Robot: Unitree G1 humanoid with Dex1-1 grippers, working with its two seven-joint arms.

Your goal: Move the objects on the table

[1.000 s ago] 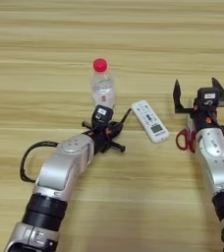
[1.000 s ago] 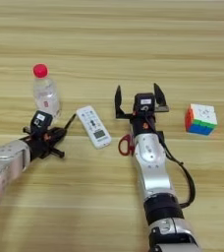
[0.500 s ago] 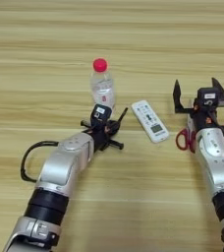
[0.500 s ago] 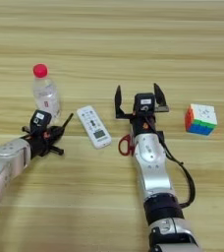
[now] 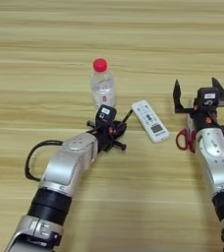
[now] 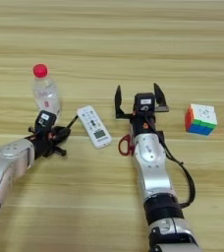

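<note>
Left eye view: the left pincer (image 5: 115, 132) sits just below the foot of the bottle (image 5: 102, 88), which stands upright with its red cap on top. A thin black pen (image 5: 127, 116) pokes out of the pincer towards the upper right, its tip near the upper left end of the remote (image 5: 150, 121). The fingers look clenched on the pen, though the dark parts run together there. The remote lies slanted, its long axis running from upper left to lower right, between the two arms. The right pincer (image 5: 201, 93) is released, its two black fingers spread wide and pointing away from the robot. The red-handled scissors (image 5: 185, 138) lie partly under that arm, just right of the remote.

Right eye view: the same layout, with a coloured cube (image 6: 201, 119) showing to the right of the right arm, apart from it. The bottle is the nearest thing to the left pincer; the scissors and cube are nearer the right one, and the remote could be reached by either. The worktop (image 6: 133, 44) is bare wood beyond all the things, so there looks to be plenty of room to push or carry anything further from the robot; no edge shows.
</note>
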